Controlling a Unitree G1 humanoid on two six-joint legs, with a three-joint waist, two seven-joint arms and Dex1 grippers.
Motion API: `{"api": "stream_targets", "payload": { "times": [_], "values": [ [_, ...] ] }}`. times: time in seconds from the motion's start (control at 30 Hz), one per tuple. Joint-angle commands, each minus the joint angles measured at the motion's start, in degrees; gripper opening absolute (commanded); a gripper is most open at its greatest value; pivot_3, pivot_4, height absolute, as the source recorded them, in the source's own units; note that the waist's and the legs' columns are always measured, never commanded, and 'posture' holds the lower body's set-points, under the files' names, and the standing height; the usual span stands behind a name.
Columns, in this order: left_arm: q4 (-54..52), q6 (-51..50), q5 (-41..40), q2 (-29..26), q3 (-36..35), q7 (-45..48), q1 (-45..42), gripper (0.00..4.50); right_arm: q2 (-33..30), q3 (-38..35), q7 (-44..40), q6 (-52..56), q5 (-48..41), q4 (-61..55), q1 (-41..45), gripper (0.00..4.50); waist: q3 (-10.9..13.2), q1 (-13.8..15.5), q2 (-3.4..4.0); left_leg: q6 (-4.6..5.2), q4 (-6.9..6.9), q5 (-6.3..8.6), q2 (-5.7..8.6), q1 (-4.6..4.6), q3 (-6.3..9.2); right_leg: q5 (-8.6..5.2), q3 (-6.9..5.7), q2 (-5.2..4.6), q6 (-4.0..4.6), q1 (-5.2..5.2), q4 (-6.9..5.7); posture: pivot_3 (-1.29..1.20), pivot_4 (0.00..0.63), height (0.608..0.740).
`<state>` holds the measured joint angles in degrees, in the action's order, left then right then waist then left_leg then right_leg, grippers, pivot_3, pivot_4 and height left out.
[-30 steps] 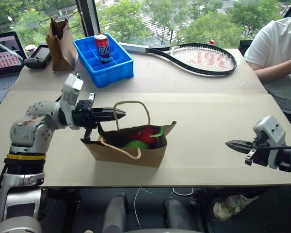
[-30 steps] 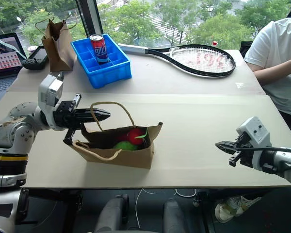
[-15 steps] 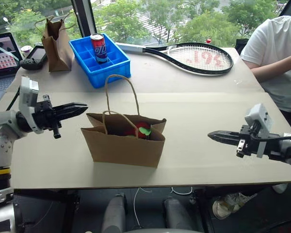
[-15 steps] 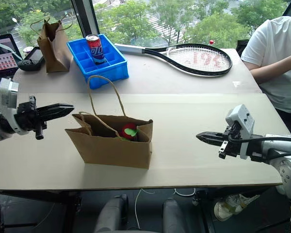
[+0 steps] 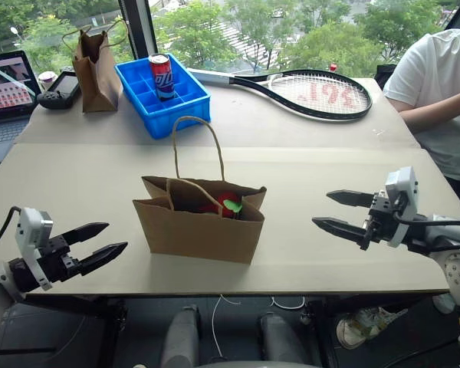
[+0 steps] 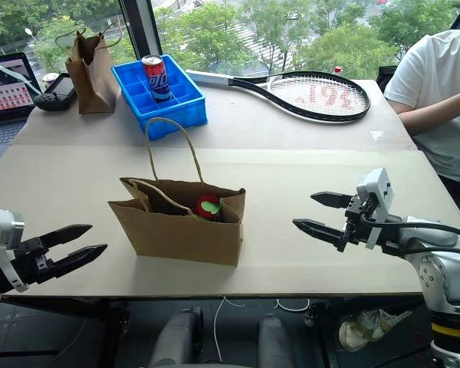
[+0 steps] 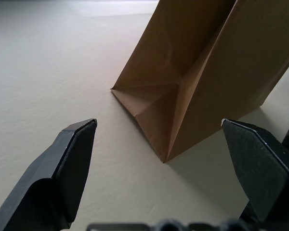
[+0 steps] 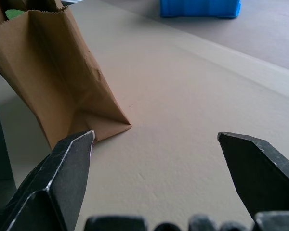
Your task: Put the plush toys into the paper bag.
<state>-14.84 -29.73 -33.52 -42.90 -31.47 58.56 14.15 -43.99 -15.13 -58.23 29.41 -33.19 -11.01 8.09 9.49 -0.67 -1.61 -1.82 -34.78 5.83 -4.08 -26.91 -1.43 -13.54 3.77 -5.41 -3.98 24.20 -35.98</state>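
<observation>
Since the earlier frame, left tool [image 5: 100, 239] has withdrawn from the paper bag [image 5: 199, 228], now upright mid-worktop [image 5: 330, 153] holding the plush toys [image 5: 228, 203]. Both tools gape wide, empty; right tool [image 5: 333, 210] flanks opposite.

Paper bag [image 5: 203, 230] light brown; red plush toy [image 5: 228, 202], green leaf; bench [image 5: 307, 176] beige; tray [image 5: 165, 103] blue.

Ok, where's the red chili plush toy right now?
In the head views the red chili plush toy sits inside the wide paper bag standing mid-table, toward the bag's right end, its top peeking above the rim, nearer than the blue tray.
</observation>
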Motion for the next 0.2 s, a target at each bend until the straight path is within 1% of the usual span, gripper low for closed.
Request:
{"api": "stream_targets", "payload": {
  "times": [0.03, 0.2],
  "values": [
    [-2.0, 2.6, 6.1, 0.1, 4.1, -5.6, 0.1, 4.50, 0.4, -0.3, 1.5, -5.7, 3.5, 2.2, 0.8, 4.47, 0.0, 0.0, 0.00, 0.00, 0.01, 0.00, 0.00, 0.00, -0.01, 0.00, 0.00, 0.00, 0.00, 0.00, 0.00, 0.00, 0.150, 0.740],
    [-3.5, 1.4, 4.9, 0.7, 5.9, -8.0, -1.4, 4.50, 0.7, 0.4, 2.4, -7.8, 5.0, 3.8, 1.3, 4.47, 0.0, -0.1, 0.00, -0.01, 0.02, 0.00, -0.01, -0.01, -0.04, 0.01, 0.01, 0.00, 0.02, 0.02, -0.01, 0.00, 0.150, 0.740]
  ]
}}
